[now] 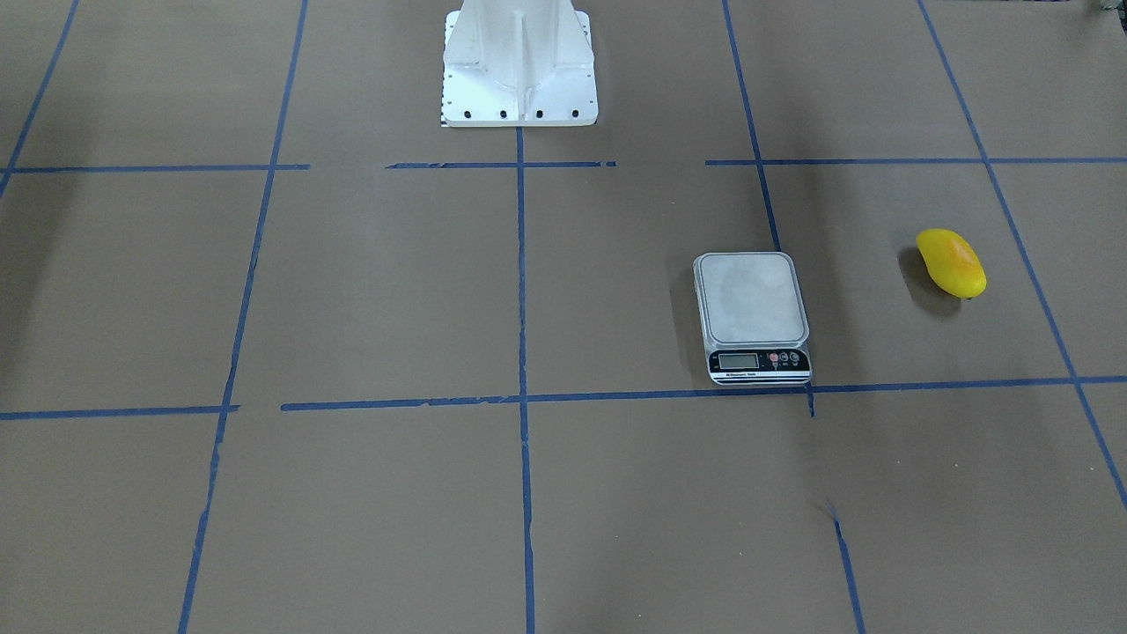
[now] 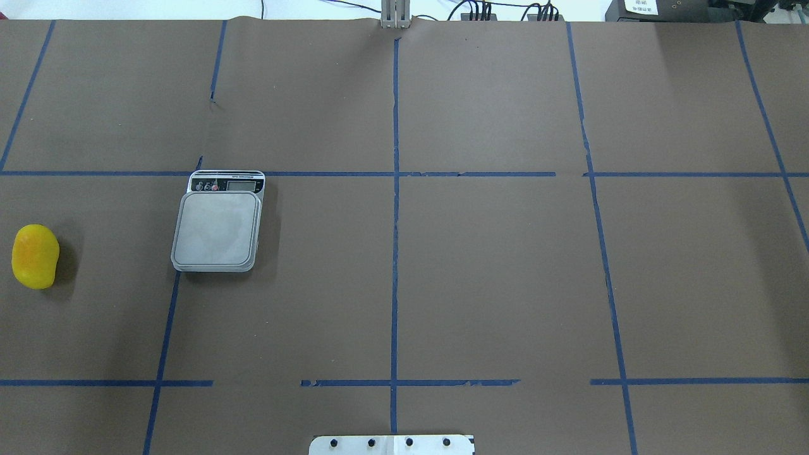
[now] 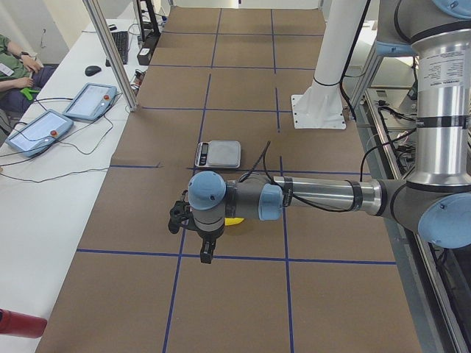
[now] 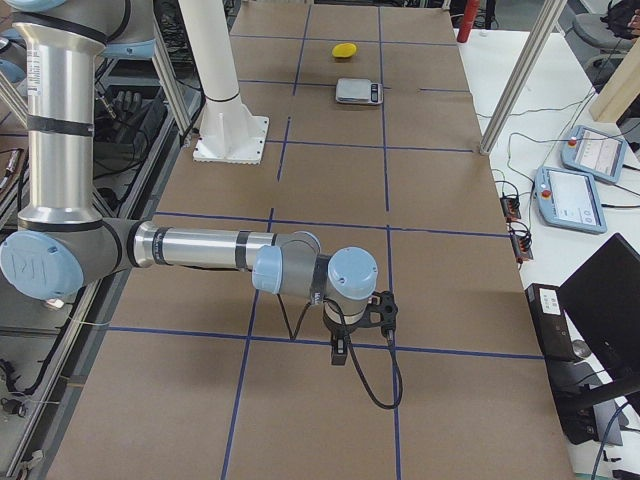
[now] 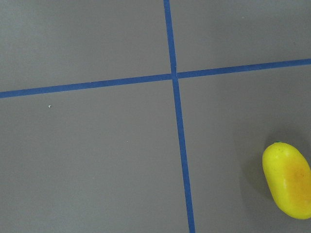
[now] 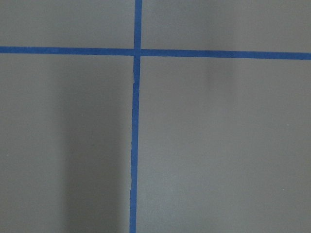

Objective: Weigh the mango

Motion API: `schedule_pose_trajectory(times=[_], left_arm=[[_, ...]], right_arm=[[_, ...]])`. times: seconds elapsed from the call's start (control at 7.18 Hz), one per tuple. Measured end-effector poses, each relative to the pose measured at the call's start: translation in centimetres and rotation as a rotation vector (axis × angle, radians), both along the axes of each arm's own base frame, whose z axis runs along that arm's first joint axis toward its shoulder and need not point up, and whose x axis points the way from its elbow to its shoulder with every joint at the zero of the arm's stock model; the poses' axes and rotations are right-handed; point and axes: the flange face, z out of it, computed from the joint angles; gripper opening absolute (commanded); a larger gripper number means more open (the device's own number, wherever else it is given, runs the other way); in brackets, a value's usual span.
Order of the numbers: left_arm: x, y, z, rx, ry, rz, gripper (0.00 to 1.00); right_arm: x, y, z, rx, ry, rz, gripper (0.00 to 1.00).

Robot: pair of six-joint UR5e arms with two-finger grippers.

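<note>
— What did we see from the right wrist?
— Only the brown table surface (image 6: 223, 145), with two blue tape strips on it. The horizontal strip (image 6: 218, 54) ran near the top; the vertical strip (image 6: 134, 145) crossed it left of centre and reached the bottom edge.
— Anything else?
— We made out a soft dark shadow band (image 6: 82, 160) left of the vertical strip.
</note>
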Motion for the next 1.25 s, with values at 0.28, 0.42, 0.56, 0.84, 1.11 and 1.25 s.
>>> schedule_pose_trajectory(times=[0.28, 0.42, 0.56, 0.84, 1.11, 1.25], left_arm=[[2.8, -1.1, -3.4, -0.040, 0.019, -0.098, 1.00], [5.9, -1.5, -4.7, -0.068, 0.040, -0.137, 1.00], [9.5, -1.7, -5.6, -0.102, 0.057, -0.164, 1.00], [15.6, -0.7, -5.4, -0.162, 0.053, -0.202, 1.00], [20.2, 1.1, -3.0, -0.161, 0.055, -0.232, 1.00], [21.8, 1.7, -1.9, -0.156, 0.068, -0.238, 1.00]], right_arm=[[0.0, 0.0, 0.0, 0.000, 0.000, 0.000, 1.00], [0.0, 0.0, 0.0, -0.001, 0.000, 0.000, 1.00], [0.0, 0.0, 0.0, -0.001, 0.000, 0.000, 1.00], [0.0, 0.1, 0.0, -0.002, 0.000, 0.000, 1.00], [0.0, 0.0, 0.0, -0.002, 0.000, 0.000, 1.00], [0.0, 0.0, 0.0, -0.001, 0.000, 0.000, 1.00]])
